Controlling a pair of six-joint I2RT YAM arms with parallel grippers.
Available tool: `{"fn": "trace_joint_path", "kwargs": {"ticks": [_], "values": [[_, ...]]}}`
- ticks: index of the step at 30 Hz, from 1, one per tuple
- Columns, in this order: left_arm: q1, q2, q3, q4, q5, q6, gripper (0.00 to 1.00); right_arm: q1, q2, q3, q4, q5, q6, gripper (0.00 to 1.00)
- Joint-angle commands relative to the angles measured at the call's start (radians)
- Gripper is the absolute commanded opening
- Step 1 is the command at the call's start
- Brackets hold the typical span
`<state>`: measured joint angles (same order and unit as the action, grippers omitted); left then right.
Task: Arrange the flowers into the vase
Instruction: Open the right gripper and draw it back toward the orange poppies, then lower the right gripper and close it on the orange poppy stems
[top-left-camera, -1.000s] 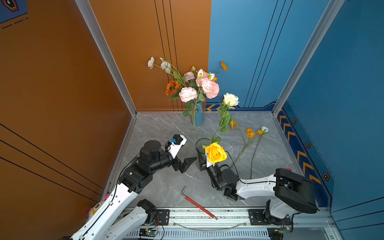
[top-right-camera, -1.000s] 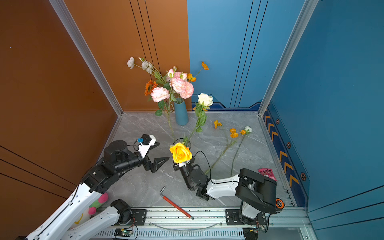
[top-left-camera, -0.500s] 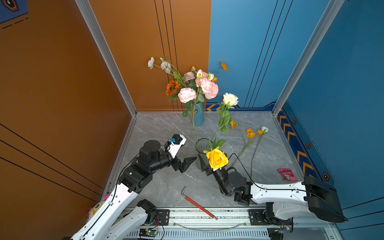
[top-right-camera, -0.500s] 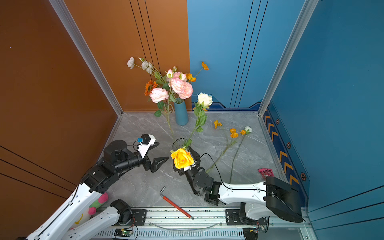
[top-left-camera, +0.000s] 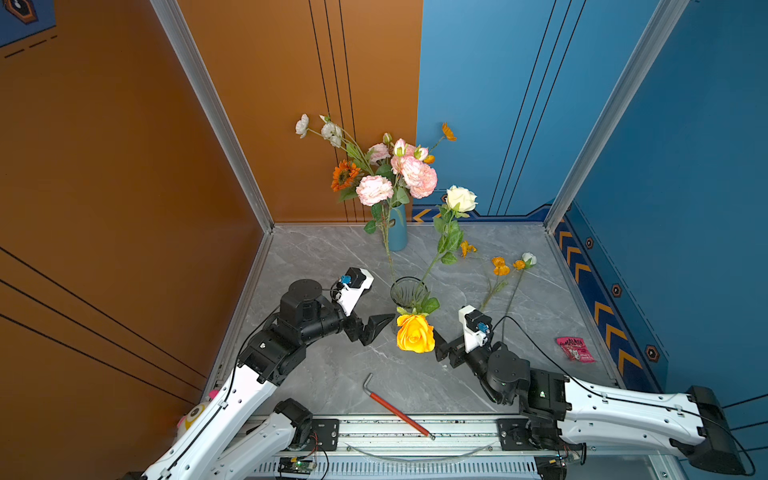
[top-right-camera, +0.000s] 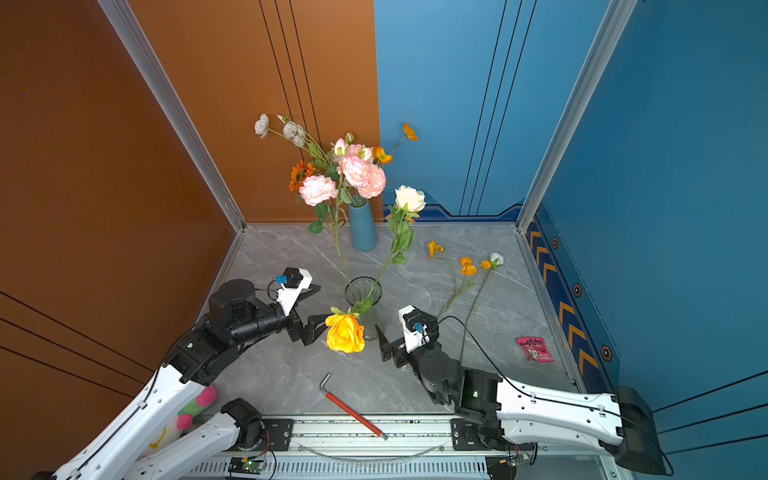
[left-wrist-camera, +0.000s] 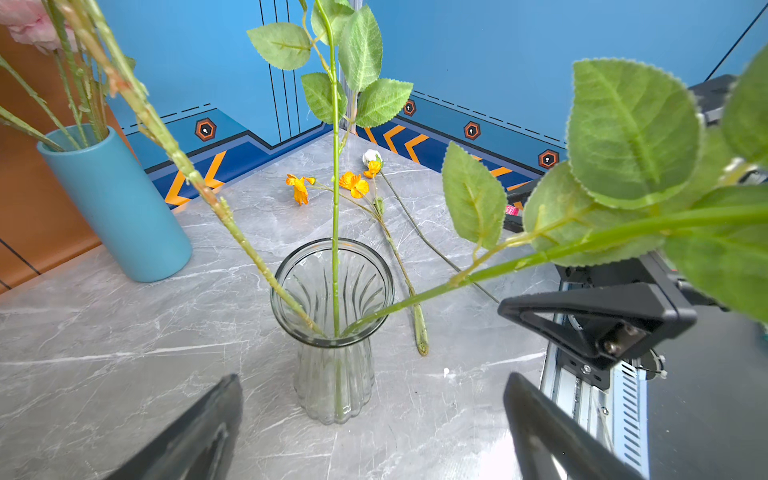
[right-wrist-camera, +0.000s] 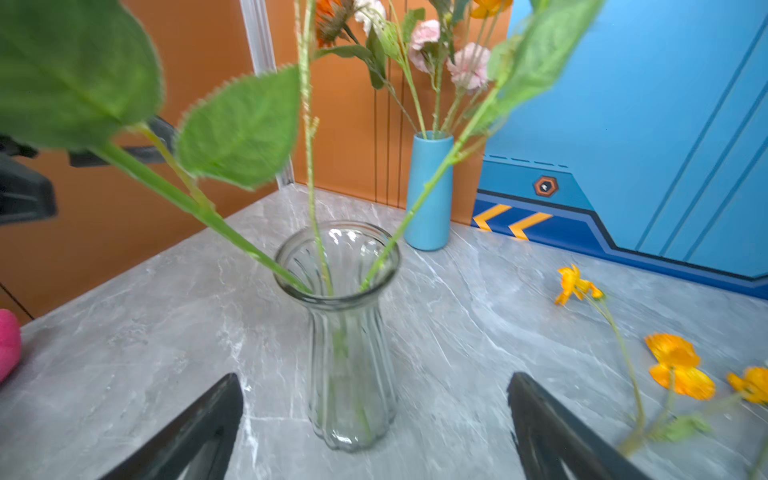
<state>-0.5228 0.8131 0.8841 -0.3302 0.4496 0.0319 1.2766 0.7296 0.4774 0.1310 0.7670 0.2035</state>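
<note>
A clear glass vase (top-left-camera: 409, 291) (top-right-camera: 363, 293) stands mid-table and holds three flowers: a yellow rose (top-left-camera: 414, 338) drooping over its near rim, a cream rose (top-left-camera: 460, 198) and a pink bloom (top-left-camera: 374, 190). Loose orange blooms (top-left-camera: 500, 266) and a white bud (top-left-camera: 528, 259) lie on the table to its right. My left gripper (top-right-camera: 322, 303) (left-wrist-camera: 374, 395) is open, just left of the vase (left-wrist-camera: 332, 332). Open too, my right gripper (top-left-camera: 442, 351) (right-wrist-camera: 374, 395) sits right of the yellow rose, facing the vase (right-wrist-camera: 349, 353), with nothing between its fingers.
A blue vase (top-left-camera: 397, 228) with pink, white and orange flowers stands at the back wall. A red-handled hex key (top-left-camera: 397, 409) lies near the front rail. A pink packet (top-left-camera: 575, 349) is at the right, and a plush toy (top-right-camera: 195, 407) at the left front.
My right gripper has opened, let go of the yellow rose and drawn back to the right; its arm swung outward. The rose now hangs from the glass vase. The left arm held still.
</note>
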Motion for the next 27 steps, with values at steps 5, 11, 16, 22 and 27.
{"fn": "trace_joint_path", "kwargs": {"ticks": [5, 11, 16, 22, 27], "values": [[0.004, 0.055, 0.010, -0.008, 0.025, -0.025, 0.98, -0.314, -0.300, -0.021, -0.560, -0.012, 0.449, 0.96], [-0.024, 0.116, 0.044, -0.070, 0.017, -0.004, 0.98, -0.849, -0.166, 0.056, -0.674, -0.555, 0.533, 0.89], [-0.038, 0.098, 0.041, -0.078, -0.016, 0.008, 0.98, -1.009, 0.101, 0.112, -0.602, -0.794, 0.509, 0.85], [-0.041, 0.096, 0.040, -0.078, -0.022, 0.010, 0.98, -1.039, 0.367, 0.175, -0.439, -0.857, 0.548, 0.70], [-0.046, 0.094, 0.039, -0.078, -0.027, 0.012, 0.98, -1.049, 0.546, 0.223, -0.323, -0.906, 0.602, 0.61]]}}
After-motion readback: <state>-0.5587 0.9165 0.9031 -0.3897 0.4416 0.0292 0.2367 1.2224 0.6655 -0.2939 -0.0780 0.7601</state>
